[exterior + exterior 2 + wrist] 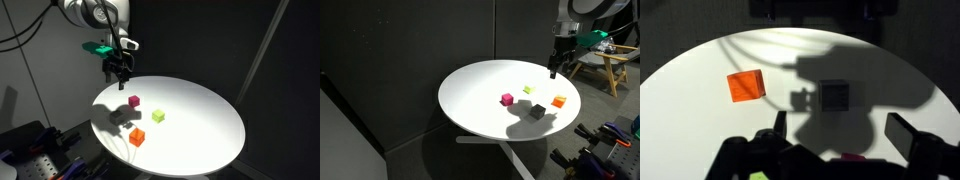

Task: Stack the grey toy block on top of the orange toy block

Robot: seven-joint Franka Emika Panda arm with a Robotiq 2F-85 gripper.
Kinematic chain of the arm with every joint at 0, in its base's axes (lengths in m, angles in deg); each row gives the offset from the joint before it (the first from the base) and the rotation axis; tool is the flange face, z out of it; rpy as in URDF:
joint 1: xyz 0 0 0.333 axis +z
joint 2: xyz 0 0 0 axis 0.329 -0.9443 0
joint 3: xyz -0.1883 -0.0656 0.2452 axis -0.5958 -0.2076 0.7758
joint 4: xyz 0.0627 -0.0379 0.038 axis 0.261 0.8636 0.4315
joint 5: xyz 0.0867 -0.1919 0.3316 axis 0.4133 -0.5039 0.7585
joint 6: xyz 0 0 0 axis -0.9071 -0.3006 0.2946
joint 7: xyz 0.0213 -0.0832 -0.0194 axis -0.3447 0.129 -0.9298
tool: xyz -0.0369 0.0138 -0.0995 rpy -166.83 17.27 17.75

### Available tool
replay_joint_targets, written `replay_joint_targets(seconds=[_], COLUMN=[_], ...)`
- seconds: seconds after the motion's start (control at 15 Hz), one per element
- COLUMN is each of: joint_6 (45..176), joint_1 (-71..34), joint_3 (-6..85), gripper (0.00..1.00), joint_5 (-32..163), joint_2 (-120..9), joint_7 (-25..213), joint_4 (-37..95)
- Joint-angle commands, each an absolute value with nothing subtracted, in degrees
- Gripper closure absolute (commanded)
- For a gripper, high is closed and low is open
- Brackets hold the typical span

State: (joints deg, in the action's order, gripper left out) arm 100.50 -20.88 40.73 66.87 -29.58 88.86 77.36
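Note:
The grey toy block (835,96) sits on the round white table (690,110) inside the arm's shadow. It also shows in an exterior view (537,111), and only faintly within the shadow in an exterior view (119,119). The orange toy block (745,85) lies apart from it on the table and shows in both exterior views (137,138) (558,101). My gripper (843,130) is open and empty, held high above the table near its edge (120,72) (553,70).
A magenta cube (134,100) (506,99) and a yellow-green cube (158,116) (528,89) also lie on the table. The magenta one shows at the bottom of the wrist view (850,157). Dark curtains surround the table, and a wooden chair (610,60) is beyond it.

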Motion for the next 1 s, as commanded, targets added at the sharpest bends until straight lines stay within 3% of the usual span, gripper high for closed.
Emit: replay_joint_targets(seconds=[0.0, 0.93], joint_6=[101.77, 114.06], joint_1=[-20.98, -20.10], joint_3=[40.57, 41.89], gripper=[0.00, 0.00], joint_5=[67.08, 67.03], joint_2=[-32.39, -44.34], joint_7=[86.52, 87.66], joint_4=[76.66, 74.10])
